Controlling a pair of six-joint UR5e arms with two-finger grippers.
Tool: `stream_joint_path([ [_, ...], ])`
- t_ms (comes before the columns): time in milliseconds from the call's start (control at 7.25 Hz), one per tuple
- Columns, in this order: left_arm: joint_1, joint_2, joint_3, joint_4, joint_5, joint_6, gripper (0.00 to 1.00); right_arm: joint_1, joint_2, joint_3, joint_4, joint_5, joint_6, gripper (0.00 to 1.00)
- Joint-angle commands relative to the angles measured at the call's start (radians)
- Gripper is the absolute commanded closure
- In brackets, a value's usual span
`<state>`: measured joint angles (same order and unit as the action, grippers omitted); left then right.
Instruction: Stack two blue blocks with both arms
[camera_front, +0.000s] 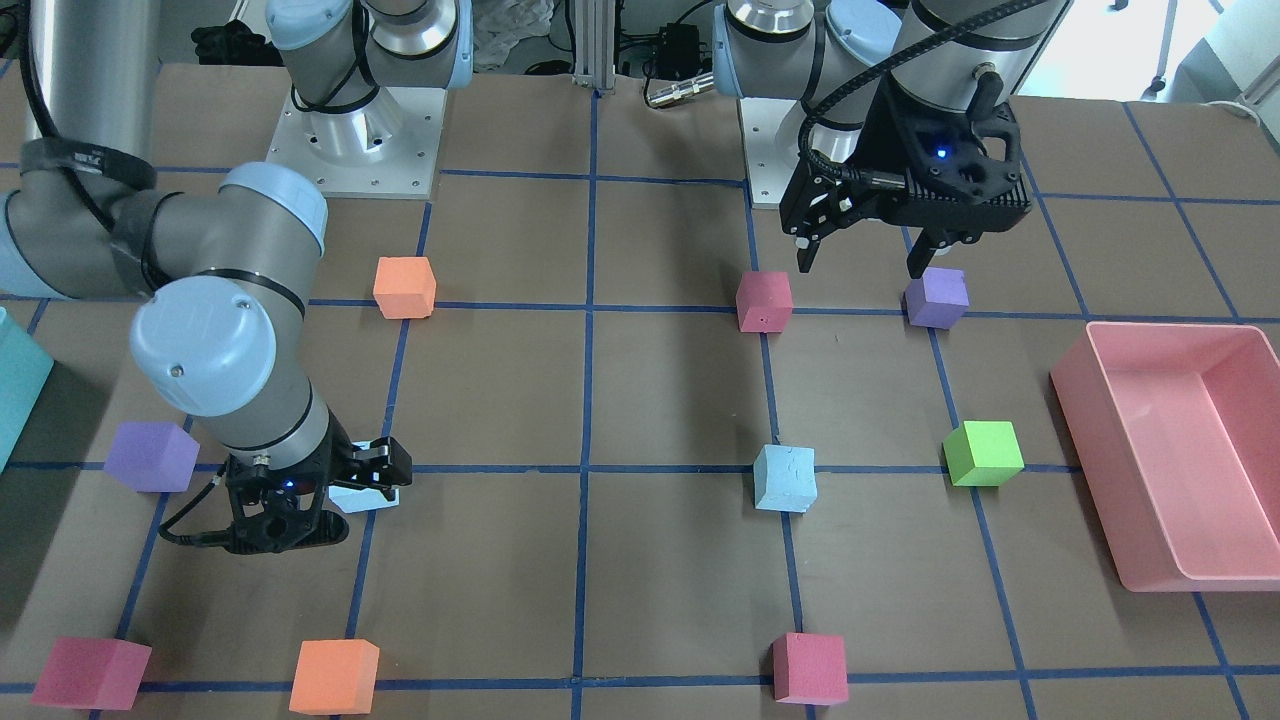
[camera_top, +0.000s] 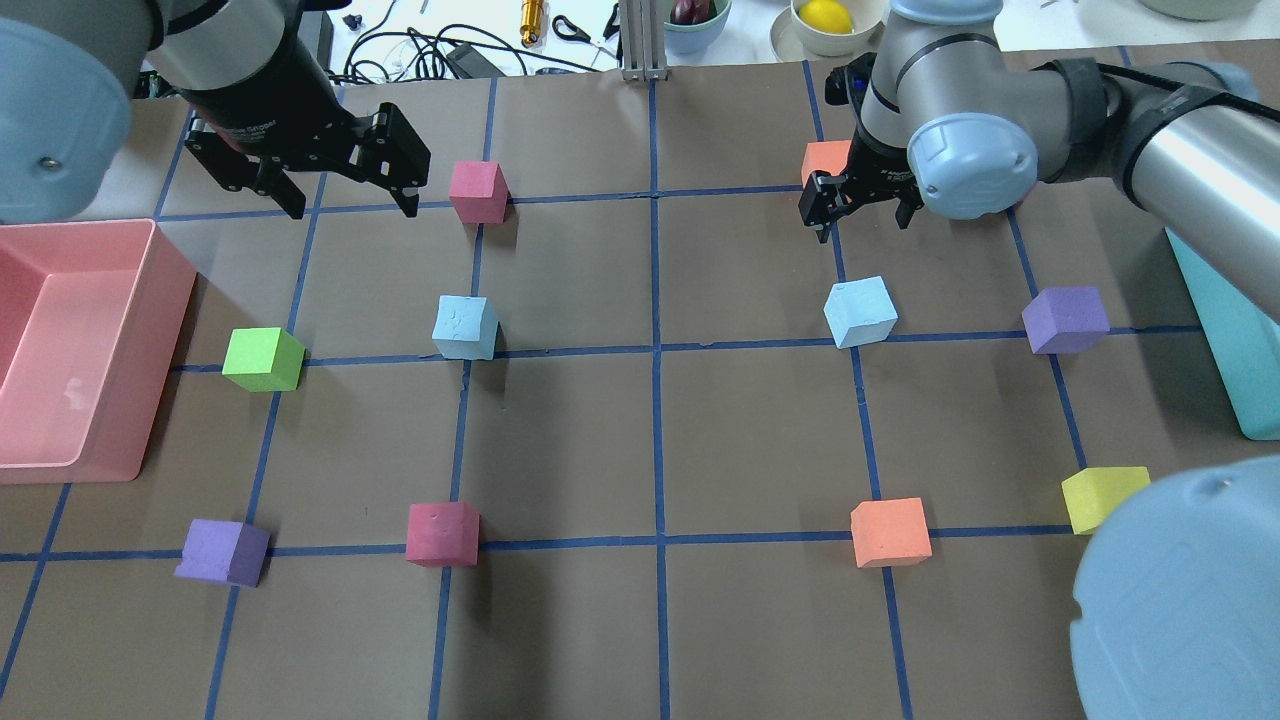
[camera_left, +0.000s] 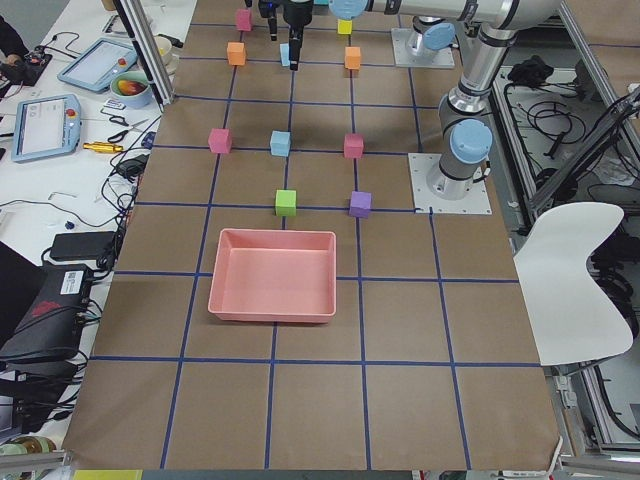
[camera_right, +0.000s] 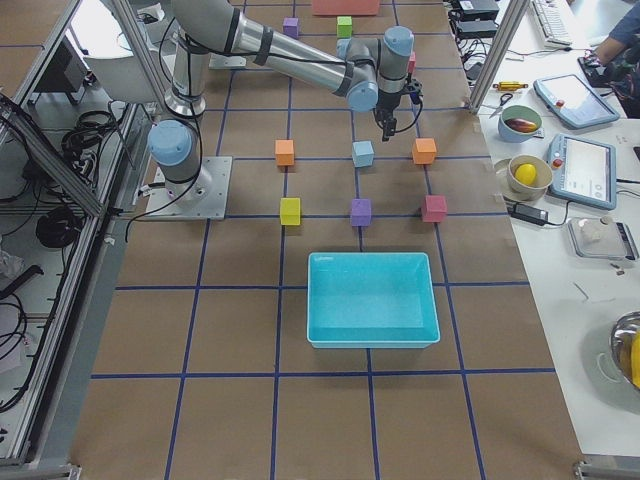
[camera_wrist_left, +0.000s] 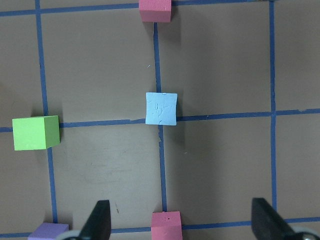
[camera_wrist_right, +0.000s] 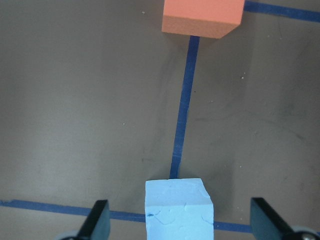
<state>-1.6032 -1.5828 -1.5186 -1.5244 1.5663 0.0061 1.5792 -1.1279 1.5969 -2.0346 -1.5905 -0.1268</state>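
Note:
One blue block (camera_top: 466, 327) lies left of centre on a grid line; it also shows in the front view (camera_front: 785, 478) and in the middle of the left wrist view (camera_wrist_left: 161, 108). My left gripper (camera_top: 353, 210) is open and empty, held high behind that block. The second blue block (camera_top: 860, 310) lies on the right side. My right gripper (camera_top: 862, 225) is open and hangs low over it. In the right wrist view this block (camera_wrist_right: 179, 207) sits between the open fingers (camera_wrist_right: 98, 220) at the bottom edge. In the front view the right gripper (camera_front: 375, 480) partly hides it.
A pink bin (camera_top: 80, 340) stands at the left edge and a teal bin (camera_top: 1220, 330) at the right. Green (camera_top: 263, 358), pink (camera_top: 478, 191), purple (camera_top: 1066, 319), orange (camera_top: 890, 532) and yellow (camera_top: 1100, 497) cubes are scattered on the grid.

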Motion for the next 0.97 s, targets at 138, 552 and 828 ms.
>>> stream_joint_path([
  [138, 0.0, 0.0, 0.0, 0.001, -0.002, 0.0, 0.0, -0.002, 0.031, 0.079, -0.001, -0.002, 0.01, 0.0],
  [552, 0.0, 0.001, 0.0, 0.003, -0.003, 0.0, 0.0, -0.001, 0.034, 0.109, -0.009, -0.002, 0.006, 0.0],
  [828, 0.0, 0.0, 0.0, 0.003, -0.005, 0.0, 0.0, -0.005, 0.04, 0.123, -0.019, 0.004, 0.007, 0.55],
])
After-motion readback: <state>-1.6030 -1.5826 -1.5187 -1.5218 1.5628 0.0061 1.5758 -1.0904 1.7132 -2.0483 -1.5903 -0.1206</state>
